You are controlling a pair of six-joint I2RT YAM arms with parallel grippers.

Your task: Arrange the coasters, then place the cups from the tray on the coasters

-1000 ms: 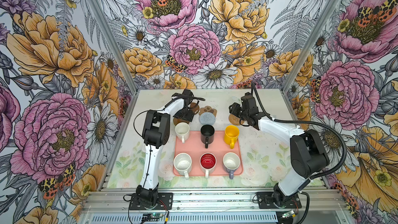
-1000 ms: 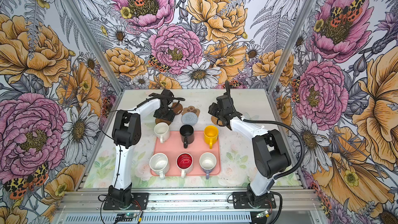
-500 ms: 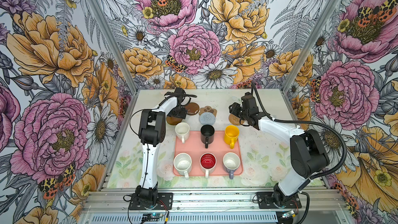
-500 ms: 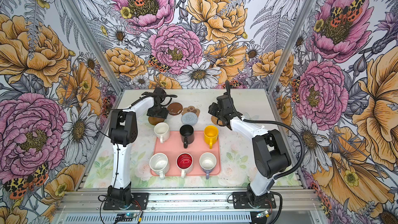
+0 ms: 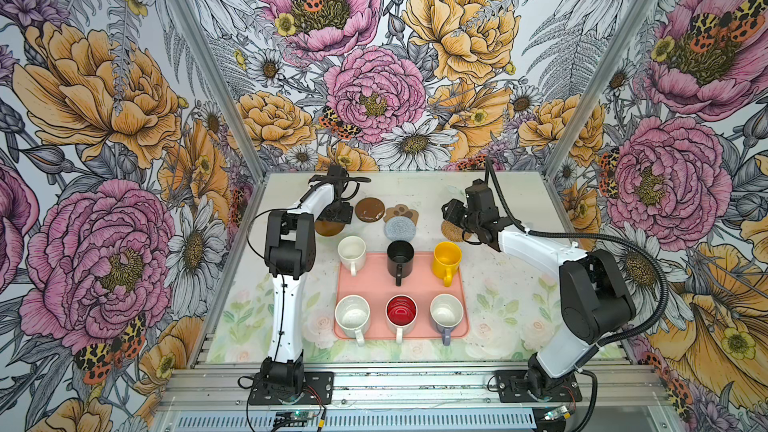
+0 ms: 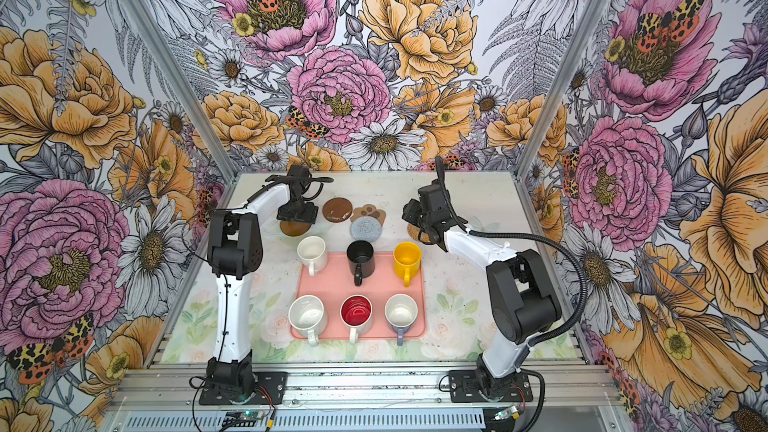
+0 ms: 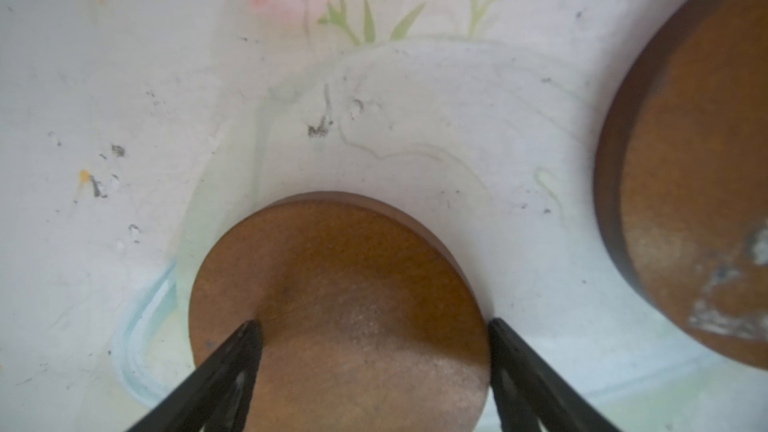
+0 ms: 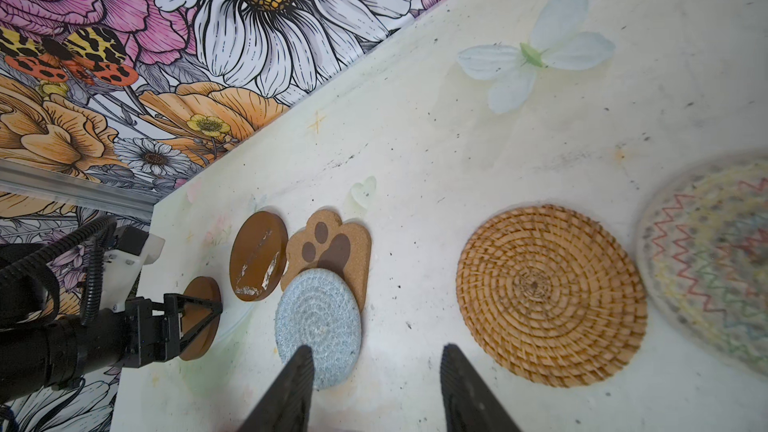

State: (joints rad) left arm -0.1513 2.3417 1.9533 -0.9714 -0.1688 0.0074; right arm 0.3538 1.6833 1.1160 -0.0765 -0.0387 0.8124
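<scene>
Left wrist cam: left gripper (image 7: 372, 322) has its jaws spread wide, one tip over the face of brown disc (image 7: 332, 284), other tip at its rim. Looks like nudging, not a clamp; can't confirm contact. Vs ~1 s back, left arm has swung off the coaster cluster toward its own side and the disc came w/ it. It now lies flat on counter (image 5: 519, 201), apart from 2nd brown disc (image 5: 369, 209) and near white mug (image 5: 351, 248). 2nd disc is now fully uncovered. Right arm hasn't budged: right gripper (image 8: 377, 347) is part-open and empty, bare counter btwn tips, hovering btwn grey-blue coaster (image 8: 318, 317) and rattan coaster (image 8: 548, 297). Meaning: arrange step underway, one coaster pulled out. Still to fix: grey-blue overlaps paw coaster (image 8: 328, 243), and paw butts against 2nd disc. Rattan and cream woven mat (image 8: 706, 263) lie just beside each other. All 6 cups (image 5: 400, 257) are on pink tray (image 5: 419, 288), none on a coaster yet. Text/brands: none legible. Mugs are plain, and the scuffs on 2nd disc aren't lettering.
</scene>
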